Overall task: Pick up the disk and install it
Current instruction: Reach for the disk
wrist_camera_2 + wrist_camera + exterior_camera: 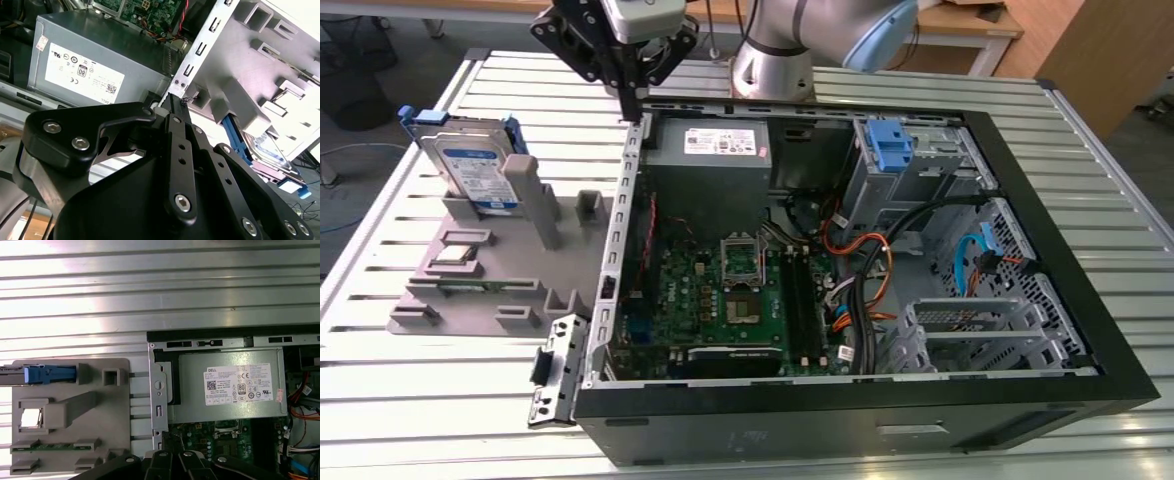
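Observation:
The disk (470, 165) is a silver drive with a white-and-blue label in a blue bracket. It stands on edge in a slot of the grey holder (467, 270) on the exterior view's left, outside the computer case. My gripper (635, 108) hangs above the case's back left corner, to the right of the disk and apart from it. Its black fingers (172, 107) are shut together with nothing between them. The first wrist view looks down on the disk (45, 374) edge-on. In the second wrist view the disk (272, 150) lies beyond the fingers.
The open black computer case (1067, 250) takes up the middle and right of the slatted metal table (454, 400). Inside it are a grey power supply box (720, 145) with a white sticker, a green board (720, 300), cables and a tall blue latch piece (887, 145).

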Controlling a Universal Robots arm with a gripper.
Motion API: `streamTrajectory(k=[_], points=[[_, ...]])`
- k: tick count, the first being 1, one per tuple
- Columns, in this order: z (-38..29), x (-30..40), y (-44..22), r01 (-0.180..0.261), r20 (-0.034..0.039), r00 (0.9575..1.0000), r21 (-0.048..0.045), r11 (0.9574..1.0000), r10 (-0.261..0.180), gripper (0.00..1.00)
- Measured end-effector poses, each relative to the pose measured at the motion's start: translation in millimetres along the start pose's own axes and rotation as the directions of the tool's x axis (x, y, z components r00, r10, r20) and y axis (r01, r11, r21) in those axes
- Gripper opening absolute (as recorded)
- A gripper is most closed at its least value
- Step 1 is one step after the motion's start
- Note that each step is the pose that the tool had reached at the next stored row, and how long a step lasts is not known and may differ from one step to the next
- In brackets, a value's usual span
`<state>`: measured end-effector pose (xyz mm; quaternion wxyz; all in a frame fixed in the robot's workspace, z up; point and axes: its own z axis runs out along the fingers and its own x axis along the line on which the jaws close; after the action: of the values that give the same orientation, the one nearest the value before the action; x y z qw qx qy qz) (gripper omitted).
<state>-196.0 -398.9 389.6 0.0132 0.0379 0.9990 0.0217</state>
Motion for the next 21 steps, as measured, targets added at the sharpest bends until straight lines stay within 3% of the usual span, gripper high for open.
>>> streamTrajectory(k=[14,21], points=[[-0.2,6.0,-0.4,0.000,-0.0001,1.0000,0.0001,1.0000,0.000,0.11],[-0.1,16.7,-1.3,0.000,0.0000,1.0000,0.0001,1.0000,0.000,0.11]])
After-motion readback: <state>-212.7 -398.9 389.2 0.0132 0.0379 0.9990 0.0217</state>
